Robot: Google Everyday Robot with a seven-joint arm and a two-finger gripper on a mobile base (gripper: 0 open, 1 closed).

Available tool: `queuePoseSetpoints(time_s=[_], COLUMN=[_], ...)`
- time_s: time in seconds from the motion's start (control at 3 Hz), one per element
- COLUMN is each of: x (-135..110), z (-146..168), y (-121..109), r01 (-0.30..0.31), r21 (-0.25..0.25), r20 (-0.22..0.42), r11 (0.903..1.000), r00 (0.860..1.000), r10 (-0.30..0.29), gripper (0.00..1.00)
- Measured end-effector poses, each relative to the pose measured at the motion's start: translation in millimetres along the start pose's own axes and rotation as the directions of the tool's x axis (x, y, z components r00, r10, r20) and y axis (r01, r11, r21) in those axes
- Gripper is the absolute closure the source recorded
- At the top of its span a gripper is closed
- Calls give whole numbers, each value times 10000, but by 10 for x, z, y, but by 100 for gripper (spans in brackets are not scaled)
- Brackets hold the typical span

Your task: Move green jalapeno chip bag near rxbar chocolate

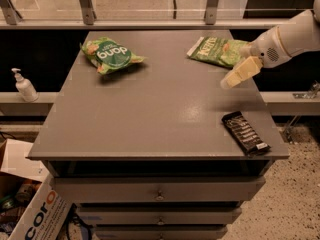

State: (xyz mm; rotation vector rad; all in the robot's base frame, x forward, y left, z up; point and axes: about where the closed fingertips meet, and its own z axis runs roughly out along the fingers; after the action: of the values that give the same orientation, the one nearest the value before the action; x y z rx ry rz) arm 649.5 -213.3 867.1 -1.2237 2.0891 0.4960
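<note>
The green jalapeno chip bag (212, 50) lies flat at the back right of the grey table (150, 114), its white "Kettle" lettering facing up. The rxbar chocolate (245, 132), a slim black wrapper with white text, lies near the table's front right corner. My gripper (239, 74), cream-coloured on a white arm that comes in from the right, hangs just above the table at the bag's near right end. It covers part of that end. It holds nothing that I can see.
A puffier green bag with a dark green circle (110, 55) lies at the back left of the table. A soap dispenser (24, 85) stands on a ledge to the left. A cardboard box (30, 209) sits on the floor at the lower left. Drawers are below the tabletop.
</note>
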Motion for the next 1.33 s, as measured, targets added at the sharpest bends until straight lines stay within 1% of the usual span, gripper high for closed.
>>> queuePoseSetpoints(time_s=[0.33, 0.67, 1.0, 1.33], x=[215, 252, 171, 115], z=[67, -187, -518, -613], y=[-249, -564, -792, -937], r01=[-1307, -2334, -2716, -2919], r21=[169, 668, 1066, 1507], r20=[1046, 2932, 4332, 4572], r11=[9913, 9701, 9565, 9445], r00=[9862, 9339, 8786, 8677], r10=[1282, 2045, 2012, 1952], gripper=[0, 0, 0, 0])
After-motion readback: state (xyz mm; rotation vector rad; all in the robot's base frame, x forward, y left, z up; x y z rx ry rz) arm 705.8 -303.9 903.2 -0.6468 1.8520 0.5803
